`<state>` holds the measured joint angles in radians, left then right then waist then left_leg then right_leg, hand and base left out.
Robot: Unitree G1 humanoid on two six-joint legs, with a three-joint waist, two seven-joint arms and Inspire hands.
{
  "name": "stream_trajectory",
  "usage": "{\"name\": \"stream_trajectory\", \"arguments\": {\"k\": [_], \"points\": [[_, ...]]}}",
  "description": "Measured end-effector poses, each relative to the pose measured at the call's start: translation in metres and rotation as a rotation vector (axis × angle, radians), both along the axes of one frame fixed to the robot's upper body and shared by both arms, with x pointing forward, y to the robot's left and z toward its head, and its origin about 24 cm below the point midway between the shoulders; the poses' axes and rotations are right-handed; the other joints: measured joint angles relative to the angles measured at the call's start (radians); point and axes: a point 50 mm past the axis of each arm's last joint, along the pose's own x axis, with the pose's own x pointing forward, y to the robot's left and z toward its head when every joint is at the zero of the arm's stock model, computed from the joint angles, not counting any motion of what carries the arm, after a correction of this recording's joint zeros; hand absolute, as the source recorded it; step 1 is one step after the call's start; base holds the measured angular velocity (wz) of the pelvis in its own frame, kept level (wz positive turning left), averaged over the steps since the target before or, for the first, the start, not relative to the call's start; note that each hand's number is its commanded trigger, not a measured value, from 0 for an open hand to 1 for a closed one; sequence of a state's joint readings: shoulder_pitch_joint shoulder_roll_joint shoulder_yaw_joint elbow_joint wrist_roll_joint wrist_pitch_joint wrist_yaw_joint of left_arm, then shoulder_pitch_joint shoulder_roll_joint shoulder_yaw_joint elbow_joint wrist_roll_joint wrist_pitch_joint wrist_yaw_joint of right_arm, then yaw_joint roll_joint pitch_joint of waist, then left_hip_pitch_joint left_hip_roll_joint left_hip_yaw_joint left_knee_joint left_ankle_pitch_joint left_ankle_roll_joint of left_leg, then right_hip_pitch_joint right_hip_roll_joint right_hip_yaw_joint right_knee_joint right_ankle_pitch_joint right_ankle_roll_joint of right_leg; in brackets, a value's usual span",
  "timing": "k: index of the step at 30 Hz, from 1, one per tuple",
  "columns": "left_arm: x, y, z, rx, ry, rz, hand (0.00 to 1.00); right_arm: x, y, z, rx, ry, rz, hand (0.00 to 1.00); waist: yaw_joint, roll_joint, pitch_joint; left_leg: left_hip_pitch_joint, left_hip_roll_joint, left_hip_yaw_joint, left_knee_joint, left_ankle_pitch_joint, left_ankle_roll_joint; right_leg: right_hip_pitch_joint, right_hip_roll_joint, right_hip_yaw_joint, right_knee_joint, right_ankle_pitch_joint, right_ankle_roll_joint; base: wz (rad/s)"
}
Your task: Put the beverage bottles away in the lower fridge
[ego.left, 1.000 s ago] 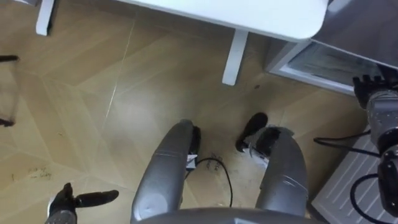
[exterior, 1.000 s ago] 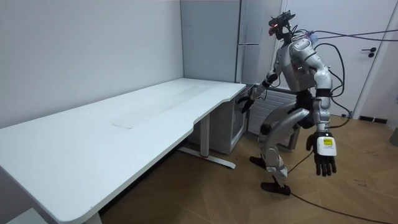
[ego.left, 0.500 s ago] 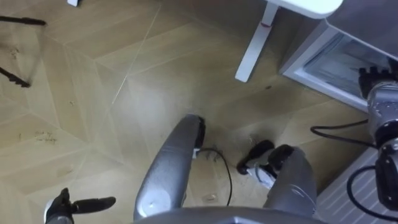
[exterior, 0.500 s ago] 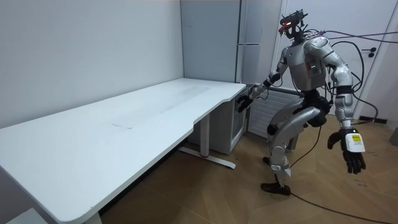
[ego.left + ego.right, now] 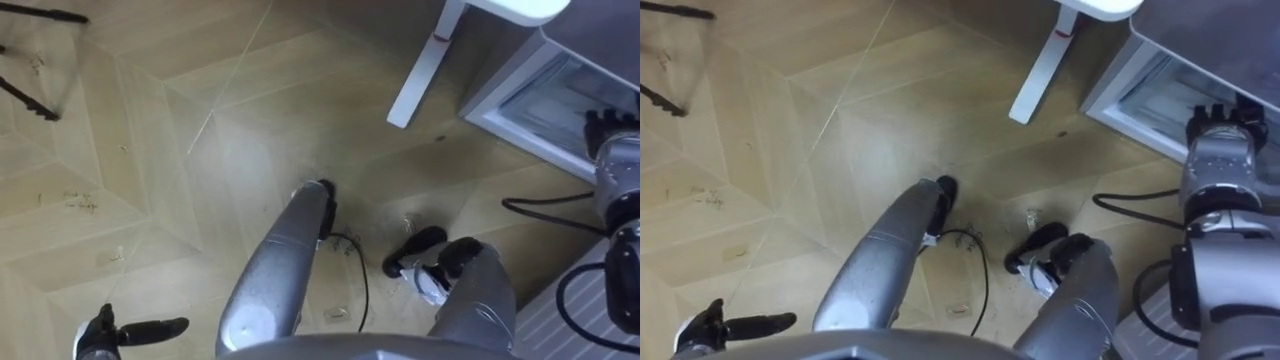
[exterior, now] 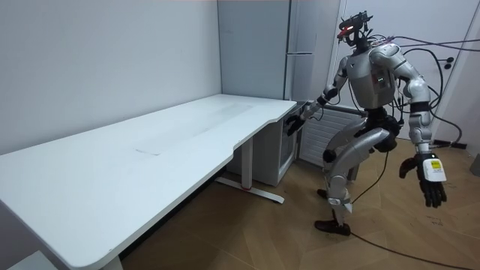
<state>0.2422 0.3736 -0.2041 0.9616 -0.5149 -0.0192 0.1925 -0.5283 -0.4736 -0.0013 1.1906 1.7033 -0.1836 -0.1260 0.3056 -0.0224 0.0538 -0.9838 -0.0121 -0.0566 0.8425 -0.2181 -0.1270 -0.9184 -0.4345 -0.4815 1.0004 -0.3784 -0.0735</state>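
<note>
The lower fridge is a small glass-door unit on the floor beside the white table's leg; in the room view the lower fridge stands under the table's far end. My right hand is stretched out to the fridge's front at its top edge, and the room view has this right hand a little below the table top. My left hand hangs out to my side with fingers straight, holding nothing; in the room view the left hand is over the open floor.
The long white table runs along the wall. A tall grey fridge rises behind the low one, with a white ribbed panel beside it. Black tripod legs lie at my far left. Wooden floor spreads to my left.
I have turned a little beside the table's end; my left arm swung outward to the room view's right. The eye view shifted with me. My right hand stayed at the fridge.
</note>
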Motion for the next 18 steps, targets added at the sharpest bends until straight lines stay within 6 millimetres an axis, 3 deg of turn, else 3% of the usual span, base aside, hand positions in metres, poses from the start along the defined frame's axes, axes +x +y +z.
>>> {"name": "stream_trajectory", "arguments": {"k": [4, 9, 13, 16, 18], "points": [[0.0, 0.0, 0.0, 0.0, 0.005, -0.006, 0.0, -0.01, -0.005, -0.009, -0.064, 0.067, 0.087, 0.0, 0.0, 0.001, 0.0001, 0.03, -0.004, -0.001, -0.033, 0.008, 0.01, 0.031, 0.011, -0.006, -0.042, 0.029, 0.001, 0.01], [-0.003, 0.0, -0.002, -0.023, 0.015, -0.006, 0.0, -0.031, -0.007, -0.029, -0.151, 0.211, 0.298, 0.0, -0.003, 0.008, 0.0035, 0.137, 0.002, -0.012, -0.107, 0.011, 0.034, 0.155, 0.049, -0.034, -0.151, 0.067, 0.032, -0.01], [0.0, -0.001, -0.002, -0.038, 0.006, -0.012, 0.0, -0.05, -0.007, -0.043, -0.216, 0.307, 0.475, 0.0, -0.013, 0.001, 0.0038, 0.225, 0.003, -0.012, -0.174, 0.014, 0.041, 0.246, 0.077, -0.041, -0.242, 0.098, 0.054, -0.06], [0.008, 0.004, 0.0, -0.031, -0.017, 0.015, 0.0, -0.071, -0.007, -0.057, -0.23, 0.382, 0.582, 0.0, -0.045, -0.013, 0.0016, 0.286, 0.005, -0.01, -0.204, 0.01, 0.056, 0.315, 0.093, -0.045, -0.299, 0.117, 0.069, -0.05], [0.017, 0.007, 0.002, -0.027, -0.044, 0.032, 0.0, -0.097, -0.006, -0.072, -0.242, 0.499, 0.696, 0.0, -0.063, -0.025, -0.0005, 0.344, 0.02, -0.004, -0.22, -0.004, 0.077, 0.381, 0.128, -0.035, -0.355, 0.132, 0.088, -0.19]]}}
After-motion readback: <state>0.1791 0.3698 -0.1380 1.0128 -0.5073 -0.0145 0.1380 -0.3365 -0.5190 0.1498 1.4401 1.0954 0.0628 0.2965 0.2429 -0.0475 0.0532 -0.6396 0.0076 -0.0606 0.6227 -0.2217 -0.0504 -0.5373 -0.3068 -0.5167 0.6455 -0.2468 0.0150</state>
